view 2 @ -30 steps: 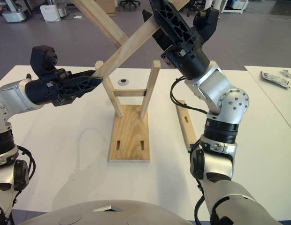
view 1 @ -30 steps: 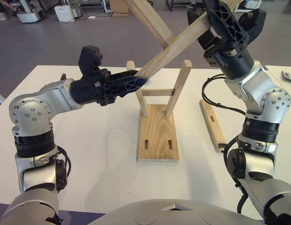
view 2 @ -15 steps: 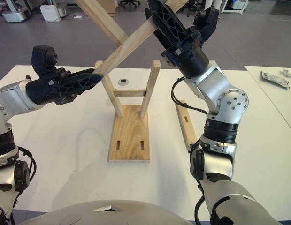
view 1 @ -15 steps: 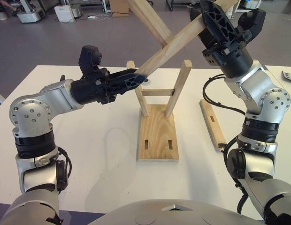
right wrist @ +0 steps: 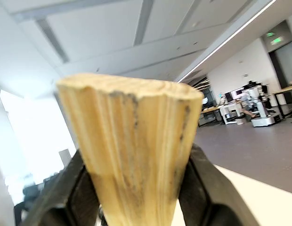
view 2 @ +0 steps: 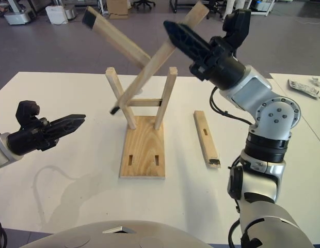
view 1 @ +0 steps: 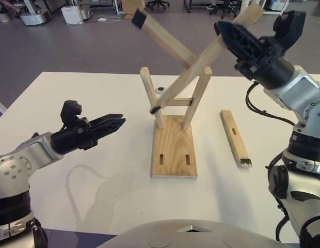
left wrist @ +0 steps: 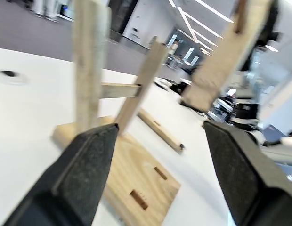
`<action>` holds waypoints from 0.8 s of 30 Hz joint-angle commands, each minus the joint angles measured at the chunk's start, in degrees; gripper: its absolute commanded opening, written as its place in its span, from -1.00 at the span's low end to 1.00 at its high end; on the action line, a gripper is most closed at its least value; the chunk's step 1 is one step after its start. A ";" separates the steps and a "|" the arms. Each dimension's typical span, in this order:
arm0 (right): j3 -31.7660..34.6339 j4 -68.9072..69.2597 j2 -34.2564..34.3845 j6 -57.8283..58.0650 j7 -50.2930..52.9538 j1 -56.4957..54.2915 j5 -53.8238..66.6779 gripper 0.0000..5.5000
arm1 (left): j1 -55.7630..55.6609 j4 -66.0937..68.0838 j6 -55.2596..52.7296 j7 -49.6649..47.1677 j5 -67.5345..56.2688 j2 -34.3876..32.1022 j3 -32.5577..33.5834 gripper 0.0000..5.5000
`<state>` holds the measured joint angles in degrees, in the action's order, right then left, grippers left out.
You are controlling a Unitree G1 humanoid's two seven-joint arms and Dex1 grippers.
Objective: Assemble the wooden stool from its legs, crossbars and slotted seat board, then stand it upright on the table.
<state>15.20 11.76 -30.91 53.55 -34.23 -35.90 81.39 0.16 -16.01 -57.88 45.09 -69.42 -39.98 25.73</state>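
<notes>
Right gripper point(view 1: 229, 39) clamping raised leg frame point(view 1: 186, 72), which is crossing over seat board point(view 1: 173, 150) and its upright legs point(view 1: 148, 98). Slotted leg point(view 1: 234, 135) lying beside board. Left gripper point(view 1: 112, 123), fingers parted, now released from frame and drawn back leftward.

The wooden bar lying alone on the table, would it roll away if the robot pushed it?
Probably not: the bar has flat sides, so it would likely slide on the table rather than roll. It looks like solid wood, so it should stay stiff. Being long and thin, it might spin if pushed near one end.
</notes>
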 commanded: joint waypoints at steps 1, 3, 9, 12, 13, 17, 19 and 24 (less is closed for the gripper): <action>-5.01 3.64 -5.68 -3.74 -12.59 5.00 -11.77 -0.26 | 1.42 1.89 4.10 -4.00 3.86 4.07 -0.72 0.21; -7.02 3.28 -7.27 -6.29 -17.51 6.62 -17.01 -0.26 | 2.50 1.64 5.56 -4.48 5.44 5.34 -1.51 0.21; -10.25 1.66 -9.40 -11.59 -27.79 9.42 -26.50 -0.26 | 5.82 -0.09 7.97 -3.42 9.51 5.81 -4.30 0.21; -11.18 1.26 -10.40 -12.55 -31.24 10.95 -29.18 -0.26 | 6.33 -0.30 9.27 -1.99 12.13 4.92 -6.17 0.21; -11.24 1.29 -10.41 -12.67 -31.98 11.49 -29.57 -0.26 | 6.11 -0.55 9.31 -1.78 12.22 4.89 -6.57 0.21; -11.13 1.45 -9.86 -12.66 -33.40 12.52 -30.55 -0.26 | 5.34 -0.44 9.41 -0.98 12.84 4.86 -7.11 0.21; -11.06 1.65 -9.62 -12.66 -33.41 12.87 -30.91 -0.26 | 4.89 -0.13 9.44 -0.60 13.10 4.65 -7.33 0.21; -11.65 1.42 -9.72 -13.15 -34.37 13.53 -32.43 -0.26 | 4.43 0.28 9.71 0.33 13.62 4.40 -8.07 0.21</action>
<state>4.09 12.89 -40.11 41.42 -68.17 -22.42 49.72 5.40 -15.90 -48.41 44.86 -56.66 -34.26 18.06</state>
